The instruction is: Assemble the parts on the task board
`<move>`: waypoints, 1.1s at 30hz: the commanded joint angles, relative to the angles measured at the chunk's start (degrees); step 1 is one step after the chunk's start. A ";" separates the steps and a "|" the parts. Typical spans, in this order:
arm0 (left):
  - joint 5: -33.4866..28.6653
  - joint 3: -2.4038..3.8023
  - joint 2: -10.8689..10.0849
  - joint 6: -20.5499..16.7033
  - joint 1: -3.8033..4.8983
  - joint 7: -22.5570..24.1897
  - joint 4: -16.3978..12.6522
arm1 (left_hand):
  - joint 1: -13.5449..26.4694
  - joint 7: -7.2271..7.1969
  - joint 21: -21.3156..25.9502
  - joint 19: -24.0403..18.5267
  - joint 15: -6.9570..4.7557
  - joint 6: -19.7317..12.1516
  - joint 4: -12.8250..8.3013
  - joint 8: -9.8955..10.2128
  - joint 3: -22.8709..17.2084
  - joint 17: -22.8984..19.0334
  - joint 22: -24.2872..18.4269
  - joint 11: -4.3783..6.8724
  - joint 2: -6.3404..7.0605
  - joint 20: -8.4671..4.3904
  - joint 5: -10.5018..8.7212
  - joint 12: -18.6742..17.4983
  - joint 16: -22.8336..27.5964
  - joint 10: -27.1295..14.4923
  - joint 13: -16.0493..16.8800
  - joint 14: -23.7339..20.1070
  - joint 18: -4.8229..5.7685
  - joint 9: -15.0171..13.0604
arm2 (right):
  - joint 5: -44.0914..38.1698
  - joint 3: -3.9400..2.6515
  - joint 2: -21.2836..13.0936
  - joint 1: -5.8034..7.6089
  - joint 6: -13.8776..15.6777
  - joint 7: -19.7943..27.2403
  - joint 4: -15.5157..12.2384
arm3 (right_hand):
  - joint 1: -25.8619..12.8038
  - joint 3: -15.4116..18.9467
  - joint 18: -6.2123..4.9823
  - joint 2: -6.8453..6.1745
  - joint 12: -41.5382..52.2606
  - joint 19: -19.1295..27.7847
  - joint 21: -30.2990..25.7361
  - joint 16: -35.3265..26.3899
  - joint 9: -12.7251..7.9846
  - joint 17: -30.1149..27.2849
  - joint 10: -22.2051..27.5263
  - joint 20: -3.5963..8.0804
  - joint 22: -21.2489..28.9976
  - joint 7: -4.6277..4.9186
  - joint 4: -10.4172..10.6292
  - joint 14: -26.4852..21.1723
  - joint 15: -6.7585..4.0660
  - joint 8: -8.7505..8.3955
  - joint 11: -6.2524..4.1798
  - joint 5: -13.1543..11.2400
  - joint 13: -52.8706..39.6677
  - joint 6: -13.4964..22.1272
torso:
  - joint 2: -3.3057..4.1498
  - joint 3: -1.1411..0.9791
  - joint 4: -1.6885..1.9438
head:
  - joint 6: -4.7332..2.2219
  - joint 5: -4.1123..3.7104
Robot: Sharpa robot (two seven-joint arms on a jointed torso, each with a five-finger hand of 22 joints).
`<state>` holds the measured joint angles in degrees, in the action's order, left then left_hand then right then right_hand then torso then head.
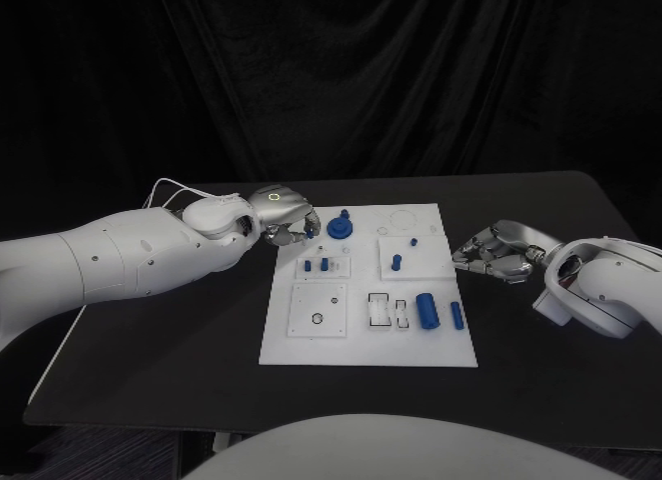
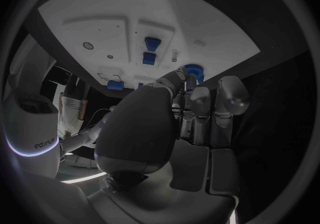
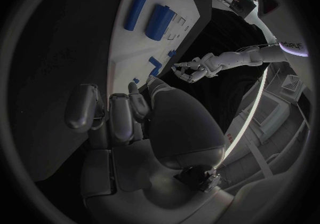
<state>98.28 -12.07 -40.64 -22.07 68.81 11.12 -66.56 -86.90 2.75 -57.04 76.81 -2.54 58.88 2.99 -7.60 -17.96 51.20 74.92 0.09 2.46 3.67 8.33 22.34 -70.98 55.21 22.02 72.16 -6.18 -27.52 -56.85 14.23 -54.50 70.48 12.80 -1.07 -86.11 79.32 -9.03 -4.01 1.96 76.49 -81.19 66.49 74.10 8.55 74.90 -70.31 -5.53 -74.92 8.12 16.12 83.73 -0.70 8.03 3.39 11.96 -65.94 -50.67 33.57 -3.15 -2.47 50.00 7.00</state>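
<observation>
A small blue part [image 1: 341, 228] at the task board's [image 1: 310, 350] far left corner is by the fingers of the left hand [image 1: 285, 222]; whether they grip it, I can't tell. Seating is judged next. The right hand [image 1: 493, 254] is curled, nothing held.

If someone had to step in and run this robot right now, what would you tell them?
Left hand: at the far left corner of the task board, fingers by the round blue part; whether it grips it, I can't tell.
Right hand: beside the board's right edge, fingers curled, holding nothing.
Two blue cylinders lie loose near the board's front right; smaller blue pieces sit mid-board.
Assembly looks mostly still to do.
</observation>
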 commanded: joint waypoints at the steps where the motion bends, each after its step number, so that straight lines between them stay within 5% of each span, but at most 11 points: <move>1: -2.52 0.00 0.42 1.17 -0.06 0.03 0.42 | 0.00 0.09 0.12 0.01 -0.04 0.04 -0.21 0.40 0.00 -0.06 6.72 -0.15 0.38 0.05 0.23 -0.40 0.27 0.14 -0.05 -0.02 -0.13 0.03 | 0.04 -0.04 -0.16 -0.27 -1.24 -1.12 -0.13 | -0.49 0.06 -1.12 0.04 -0.32 0.51 -0.22 -0.30 -0.05 0.06 0.42 0.01 -8.07 0.03 0.32 -0.46 0.13 -0.21 0.08 0.10 0.12 -0.35 | 0.03 0.01 0.47 | 0.00 -0.42; 33: -2.80 -0.03 4.26 3.45 -1.52 -0.60 4.05 | 0.04 0.34 0.44 -0.06 0.12 -0.58 -0.18 1.04 -0.03 -0.63 6.68 -0.46 0.47 0.04 0.14 -1.09 0.64 0.04 -0.25 -0.22 -0.17 0.27 | 0.04 -0.04 -0.48 -0.44 -0.51 -0.89 -0.43 | -0.52 0.02 -1.13 0.00 -0.40 0.53 -0.30 -0.28 -0.08 0.07 0.53 0.01 -8.06 0.01 0.27 -0.47 0.12 -0.23 0.06 0.06 0.22 -0.37 | -0.03 0.01 0.57 | 0.00 -0.77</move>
<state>95.85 -12.13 -36.55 -19.31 67.38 10.58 -62.55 -86.91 2.96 -56.88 76.81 -2.54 58.65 2.99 -6.85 -17.96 50.64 74.91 0.07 2.47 3.68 8.32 21.44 -70.54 55.19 21.83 72.17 -6.18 -27.31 -56.84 14.23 -54.98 70.22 12.14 -1.38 -86.47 79.32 -9.03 -4.01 1.96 76.30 -81.19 66.49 74.10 8.56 74.90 -70.10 -5.53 -74.91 8.12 16.12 83.73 -0.70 8.03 3.60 11.96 -65.78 -50.67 33.55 -3.14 -1.91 50.00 6.21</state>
